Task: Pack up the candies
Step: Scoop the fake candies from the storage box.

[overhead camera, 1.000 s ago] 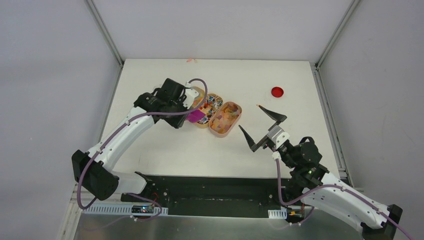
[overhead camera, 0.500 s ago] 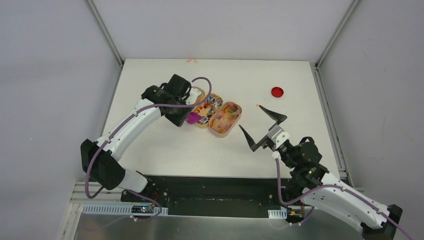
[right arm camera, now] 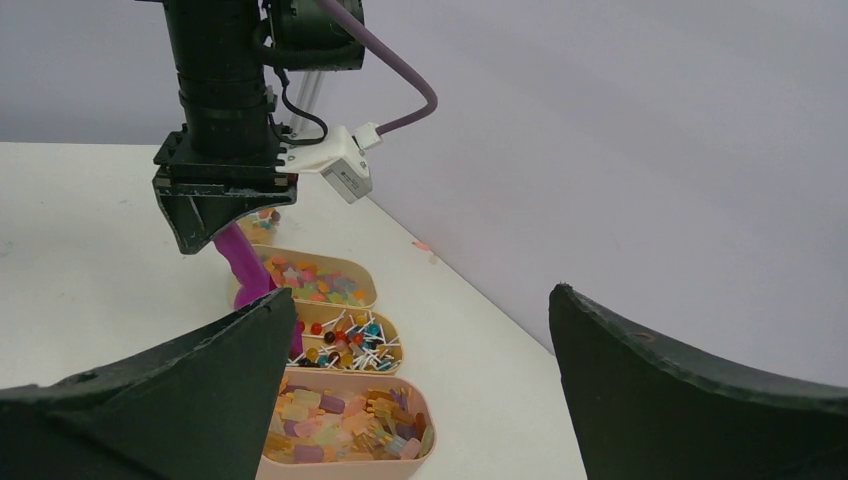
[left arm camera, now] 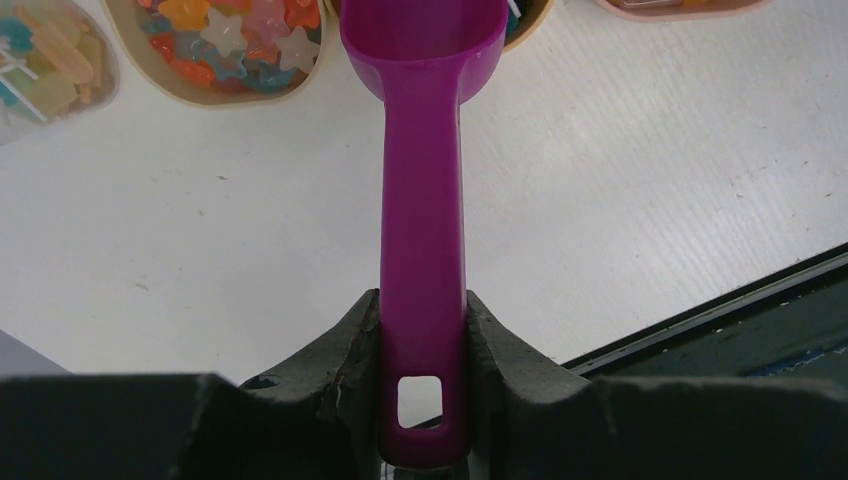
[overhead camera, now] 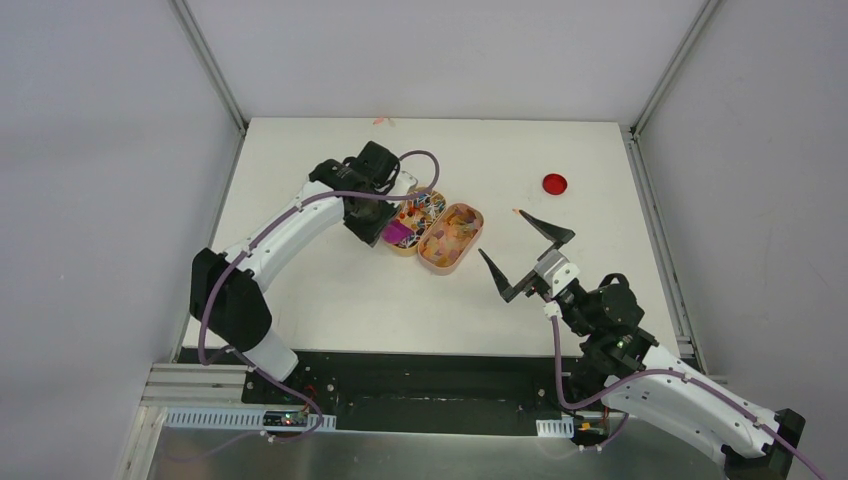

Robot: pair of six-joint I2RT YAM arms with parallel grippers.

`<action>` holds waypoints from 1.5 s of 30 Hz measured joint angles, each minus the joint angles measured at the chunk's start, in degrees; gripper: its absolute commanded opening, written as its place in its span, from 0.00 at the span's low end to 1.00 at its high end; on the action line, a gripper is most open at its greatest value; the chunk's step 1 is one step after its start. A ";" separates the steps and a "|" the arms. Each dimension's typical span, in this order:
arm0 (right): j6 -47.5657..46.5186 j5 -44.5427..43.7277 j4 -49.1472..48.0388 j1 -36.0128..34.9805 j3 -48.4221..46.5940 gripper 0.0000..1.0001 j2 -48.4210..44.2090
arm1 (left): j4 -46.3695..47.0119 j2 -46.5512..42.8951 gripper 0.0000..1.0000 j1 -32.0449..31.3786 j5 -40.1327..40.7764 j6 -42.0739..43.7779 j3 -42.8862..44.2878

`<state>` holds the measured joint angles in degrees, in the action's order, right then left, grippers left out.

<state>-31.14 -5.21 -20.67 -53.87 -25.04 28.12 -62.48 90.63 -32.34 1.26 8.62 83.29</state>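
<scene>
1. Candies [overhead camera: 452, 236] fill three oblong dishes [overhead camera: 441, 265] set side by side and touching. They sit in the middle of the white table [overhead camera: 330, 300], in a row slanting from far left to near right.
2. From overhead the sweets are only a blur of colour. The right wrist view sorts them: bright star-shaped bits in the far dish, small pieces on white sticks in the middle one, and pale gummy blocks in the nearest.
3. Only the left wrist view shows the grip plainly. The left gripper [left arm camera: 420, 335] is clamped on the handle of a magenta scoop [left arm camera: 420, 200], one finger on each side, close to the end with the square hole.
4. The scoop's bowl sits at the near end of the middle dish. I cannot tell whether it touches the sweets.
5. The right gripper [overhead camera: 498, 232] is spread wide and holds nothing. It hangs just right of the dishes and apart from them.
6. The dishes lie well in from every table edge, with bare tabletop on the near side and to the right. A black rail [left arm camera: 720, 320] runs along the near edge, and pale walls [overhead camera: 100, 150] close the other three sides.
7. The left arm hangs over the far-left dish and hides most of it from above.
8. A red disc [overhead camera: 555, 183] lies toward the far right, well apart from everything else.
</scene>
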 measured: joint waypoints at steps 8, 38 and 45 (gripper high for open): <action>-0.02 -0.13 -0.02 0.00 0.31 0.99 0.00 | 2.27 2.23 0.00 0.00 0.00 0.37 0.20; -0.07 -0.20 -0.02 0.00 0.31 0.99 -0.70 | 14.38 1.70 0.00 0.00 0.02 -0.59 -10.25; -0.11 -0.20 -0.02 0.00 0.31 0.99 -0.66 | 18.05 -0.74 0.00 0.00 0.17 -0.20 -13.68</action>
<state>-31.24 -5.41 -20.69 -53.87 -24.73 27.46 -44.42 89.89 -32.34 1.43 8.43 69.60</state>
